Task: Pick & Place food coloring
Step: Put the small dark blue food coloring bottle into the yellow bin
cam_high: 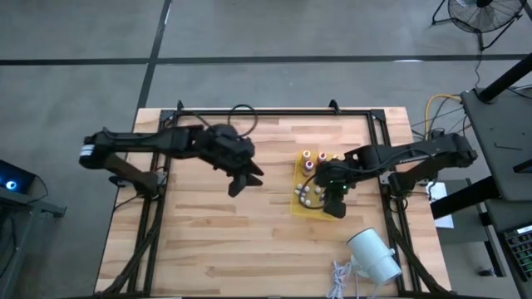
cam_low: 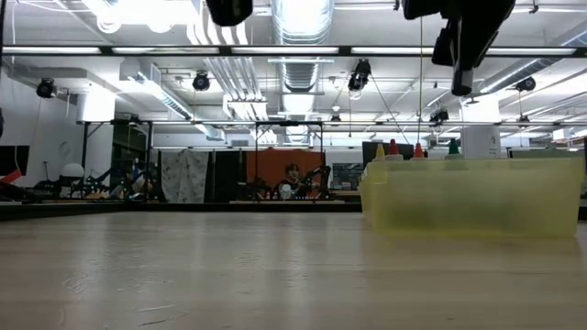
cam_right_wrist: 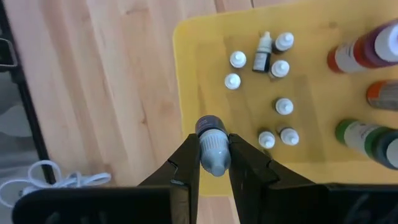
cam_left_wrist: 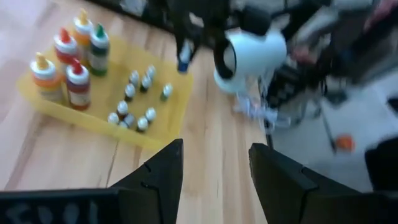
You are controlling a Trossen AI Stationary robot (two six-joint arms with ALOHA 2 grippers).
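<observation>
At centre-left of the high view the left gripper (cam_high: pixel 241 181) hovers over pale wood-plank table (cam_high: pixel 208 241), dark tapered fingers parted and empty; right of centre lies the translucent yellow tray (cam_high: pixel 297 187), shallow and rectangular, holding cone-capped bottles (cam_left_wrist: pixel 68 59) and tiny white-capped vials (cam_right_wrist: pixel 283 106); at its edge the right gripper (cam_right_wrist: pixel 213 163) pinches one small grey vial (cam_right_wrist: pixel 212 149); lower right lies a smooth white cylinder (cam_high: pixel 374 256).

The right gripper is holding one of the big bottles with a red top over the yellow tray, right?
Not quite. The right gripper is shut on a tiny vial with a whitish cap, not a big red-topped bottle. It does hang over the yellow tray's edge. The right wrist view shows this; the big bottles stand in the tray.
</observation>
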